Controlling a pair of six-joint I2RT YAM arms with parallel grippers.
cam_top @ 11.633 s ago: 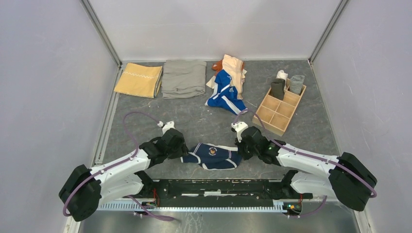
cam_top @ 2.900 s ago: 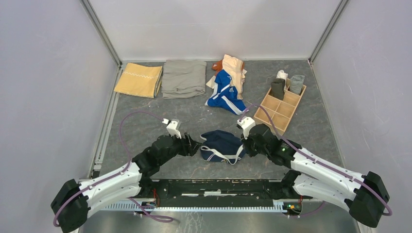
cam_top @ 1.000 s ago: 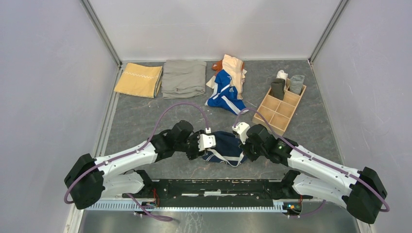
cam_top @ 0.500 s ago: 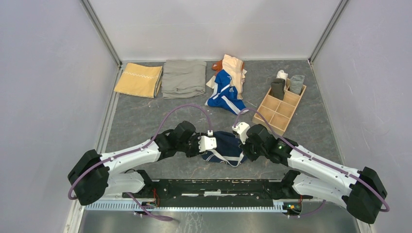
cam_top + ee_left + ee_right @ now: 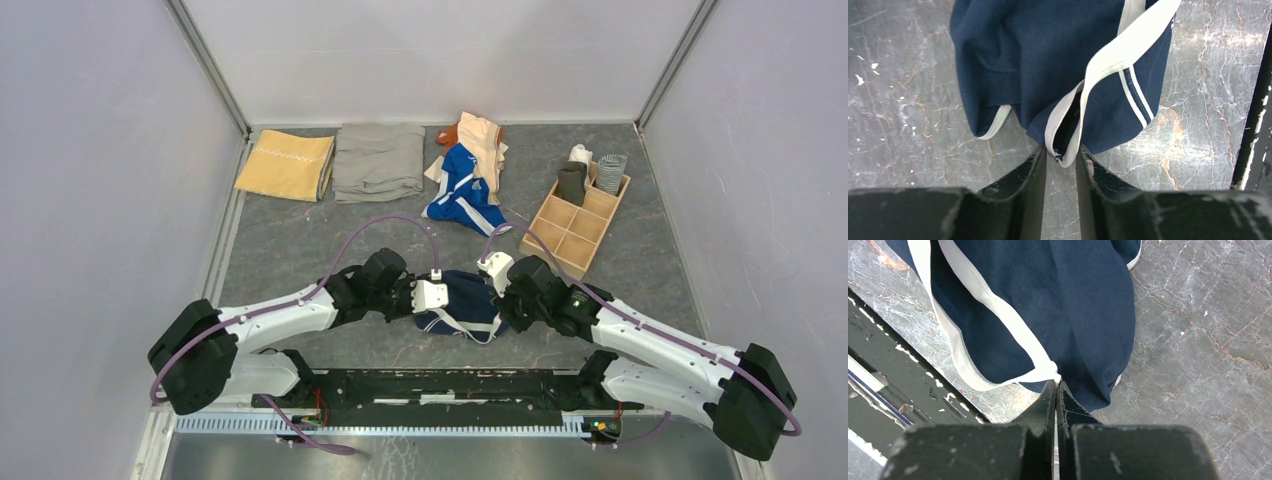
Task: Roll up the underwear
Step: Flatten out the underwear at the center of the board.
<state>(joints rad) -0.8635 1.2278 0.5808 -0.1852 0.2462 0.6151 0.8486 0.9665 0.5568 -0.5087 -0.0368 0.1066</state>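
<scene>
The navy underwear (image 5: 462,302) with white trim lies bunched on the grey table between my two arms. In the left wrist view the underwear (image 5: 1048,60) has a folded loop of white trim (image 5: 1064,145) hanging between the tips of my left gripper (image 5: 1062,154). The jaws are narrowly open on either side of it. My right gripper (image 5: 1056,385) is shut on the opposite edge of the underwear (image 5: 1073,305), where the white trim meets the navy cloth. From above, the left gripper (image 5: 438,298) and right gripper (image 5: 497,296) sit at the garment's left and right ends.
Bright blue and peach underwear (image 5: 468,175) lie heaped at the back centre. A wooden divider box (image 5: 575,225) holding rolled pieces stands at the back right. A mustard-yellow cloth (image 5: 286,165) and a grey-khaki cloth (image 5: 379,160) lie folded at the back left. A black rail (image 5: 450,385) runs along the near edge.
My left gripper has crept a little right onto the underwear's left end and its jaws have narrowed around the white trim. The right arm has risen a little, still gripping.
</scene>
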